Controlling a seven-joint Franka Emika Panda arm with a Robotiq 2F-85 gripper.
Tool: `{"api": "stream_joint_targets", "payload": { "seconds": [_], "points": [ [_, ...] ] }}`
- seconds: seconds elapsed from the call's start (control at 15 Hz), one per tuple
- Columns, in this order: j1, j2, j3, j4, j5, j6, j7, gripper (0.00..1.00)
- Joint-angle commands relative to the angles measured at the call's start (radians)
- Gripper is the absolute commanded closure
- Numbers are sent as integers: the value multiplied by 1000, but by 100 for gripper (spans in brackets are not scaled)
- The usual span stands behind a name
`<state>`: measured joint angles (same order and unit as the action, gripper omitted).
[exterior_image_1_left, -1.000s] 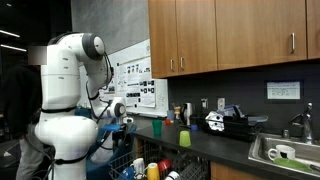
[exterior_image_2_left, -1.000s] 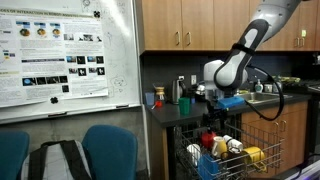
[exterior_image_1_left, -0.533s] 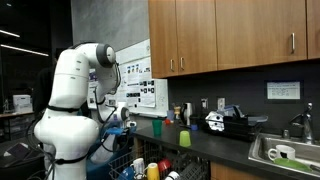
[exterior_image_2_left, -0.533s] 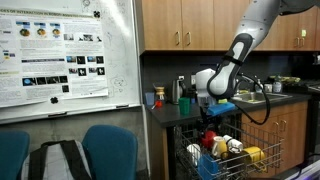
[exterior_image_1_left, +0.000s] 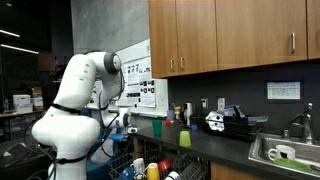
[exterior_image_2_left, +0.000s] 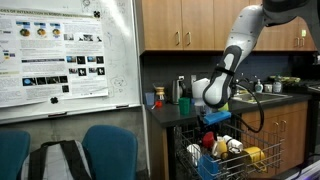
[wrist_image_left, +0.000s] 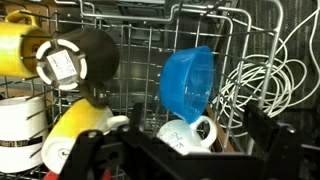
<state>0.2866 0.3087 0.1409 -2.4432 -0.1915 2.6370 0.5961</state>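
Note:
My gripper (wrist_image_left: 185, 152) is open, its dark fingers at the lower left and lower right of the wrist view. It hangs just over a wire dish rack (wrist_image_left: 130, 30). A white mug (wrist_image_left: 185, 133) lies on its side between and below the fingers. A blue cup (wrist_image_left: 187, 80) stands tilted just behind the mug. A dark cup (wrist_image_left: 85, 58) and yellow cups (wrist_image_left: 75, 125) sit to the left. In both exterior views the gripper (exterior_image_1_left: 122, 127) (exterior_image_2_left: 214, 117) is low over the rack (exterior_image_1_left: 133, 165) (exterior_image_2_left: 205, 150).
A dark counter (exterior_image_1_left: 215, 145) carries a green cup (exterior_image_1_left: 184, 137), a black appliance (exterior_image_1_left: 228, 122) and a sink (exterior_image_1_left: 285, 152). Wooden cabinets (exterior_image_1_left: 230, 35) hang above. White cables (wrist_image_left: 255, 75) lie at the rack's right. Blue chairs (exterior_image_2_left: 105, 150) and a poster board (exterior_image_2_left: 65, 55) stand nearby.
The arm has folded downward and the gripper has dropped from counter height to just above the rack's contents.

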Motion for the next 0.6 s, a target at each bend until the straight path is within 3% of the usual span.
{"api": "stream_joint_targets", "payload": {
  "seconds": [0.0, 0.53],
  "points": [
    [46, 63, -45, 41, 2, 24, 26, 0],
    [36, 110, -47, 45, 85, 30, -36, 0]
  ]
}}
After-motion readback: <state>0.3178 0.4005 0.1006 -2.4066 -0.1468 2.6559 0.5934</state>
